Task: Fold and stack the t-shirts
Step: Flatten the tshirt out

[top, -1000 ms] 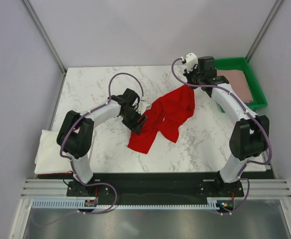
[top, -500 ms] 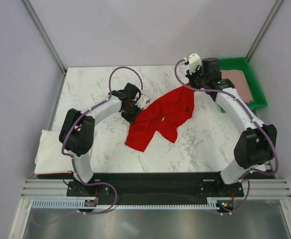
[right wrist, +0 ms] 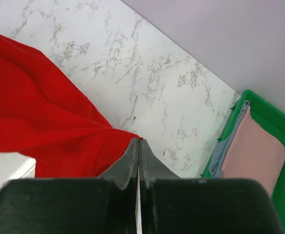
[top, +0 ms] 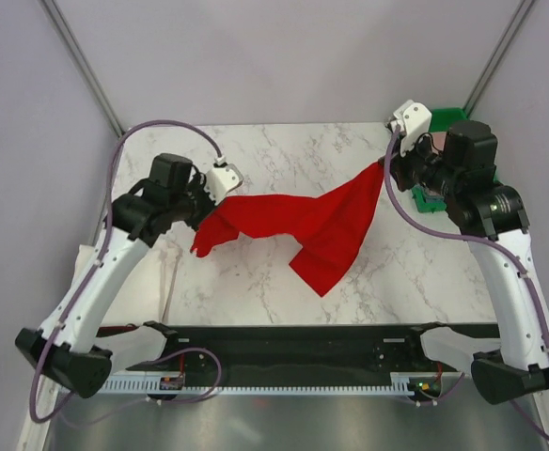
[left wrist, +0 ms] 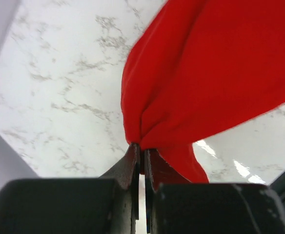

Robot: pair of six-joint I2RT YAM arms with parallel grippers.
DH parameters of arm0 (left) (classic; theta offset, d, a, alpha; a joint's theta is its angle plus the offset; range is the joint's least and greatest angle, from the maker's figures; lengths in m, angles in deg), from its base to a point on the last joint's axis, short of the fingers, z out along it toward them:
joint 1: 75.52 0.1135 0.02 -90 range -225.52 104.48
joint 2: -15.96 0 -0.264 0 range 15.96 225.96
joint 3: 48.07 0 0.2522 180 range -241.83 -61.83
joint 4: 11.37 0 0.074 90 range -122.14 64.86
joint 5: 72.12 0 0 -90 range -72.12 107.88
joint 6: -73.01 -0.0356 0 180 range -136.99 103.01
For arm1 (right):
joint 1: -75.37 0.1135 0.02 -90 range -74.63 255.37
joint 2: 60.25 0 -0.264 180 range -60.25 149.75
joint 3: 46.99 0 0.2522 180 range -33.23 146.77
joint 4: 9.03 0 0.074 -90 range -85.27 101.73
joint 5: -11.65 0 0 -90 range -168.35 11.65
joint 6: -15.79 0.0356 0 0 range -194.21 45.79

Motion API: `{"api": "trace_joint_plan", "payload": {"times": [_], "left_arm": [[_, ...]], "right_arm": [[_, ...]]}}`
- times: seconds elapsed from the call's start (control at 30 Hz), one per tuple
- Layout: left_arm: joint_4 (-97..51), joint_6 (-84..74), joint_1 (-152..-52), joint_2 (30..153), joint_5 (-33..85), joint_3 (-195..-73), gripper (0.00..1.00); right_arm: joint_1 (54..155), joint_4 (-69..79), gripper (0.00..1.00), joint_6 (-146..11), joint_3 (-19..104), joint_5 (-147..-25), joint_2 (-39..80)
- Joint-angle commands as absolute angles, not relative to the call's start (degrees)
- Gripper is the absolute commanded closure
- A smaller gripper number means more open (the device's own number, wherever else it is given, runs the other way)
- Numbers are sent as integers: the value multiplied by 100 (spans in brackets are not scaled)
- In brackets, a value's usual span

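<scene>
Between the 2 pinched-shut jaw pairs the red t-shirt (top: 298,218) hangs stretched over the table (top: 284,150) — left gripper (left wrist: 142,150) and right gripper (right wrist: 138,142) each clamp 1 edge, likely to spread it flat for folding.

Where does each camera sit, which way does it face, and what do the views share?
Top external: above and behind the bases, looking down on the marble table; left arm and right arm show whole, the red t-shirt stretched between.
Left wrist: looks along the left gripper, shut on the t-shirt's bunched cloth, table beneath.
Right wrist: looks past the right gripper, shut on the t-shirt, toward the green tray holding a dusty-pink t-shirt.
Shared: all show the red t-shirt and table.
</scene>
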State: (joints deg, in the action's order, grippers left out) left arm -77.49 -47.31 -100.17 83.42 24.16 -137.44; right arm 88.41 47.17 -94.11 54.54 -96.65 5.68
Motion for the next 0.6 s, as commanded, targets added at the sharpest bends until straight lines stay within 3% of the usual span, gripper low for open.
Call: {"api": "trace_joint_plan", "payload": {"times": [0.0,0.13,0.27,0.33,0.47,0.5,0.53,0.57], "left_arm": [[-7675,-6221,-9996,7758,2334,-13279,98],[-6418,-6847,-9768,7913,2095,-12442,98],[-5670,-6832,-9469,9467,2341,-12615,98],[-5450,-6744,-9425,10837,2246,-13317,98],[-5746,-6016,-9284,13122,1377,-15626,98],[-5957,-5666,-9206,13431,1331,-16614,95],[-6368,-5489,-9161,13835,1322,-16998,83],[-6520,-5304,-9126,13917,1279,-17289,75]], "right_arm": [[8838,5282,100,-9346,5467,-9805,575],[8847,4590,100,-9197,4896,-9637,1135],[8838,3587,100,-9038,4666,-9593,2102],[8829,2998,100,-8950,4806,-9444,2942],[8680,2732,100,-8547,6447,-9092,4685],[8619,2732,96,-8398,6746,-9057,4950],[8584,2732,69,-8405,6967,-9022,5257],[8592,2741,61,-8527,7178,-8865,5286]]}}
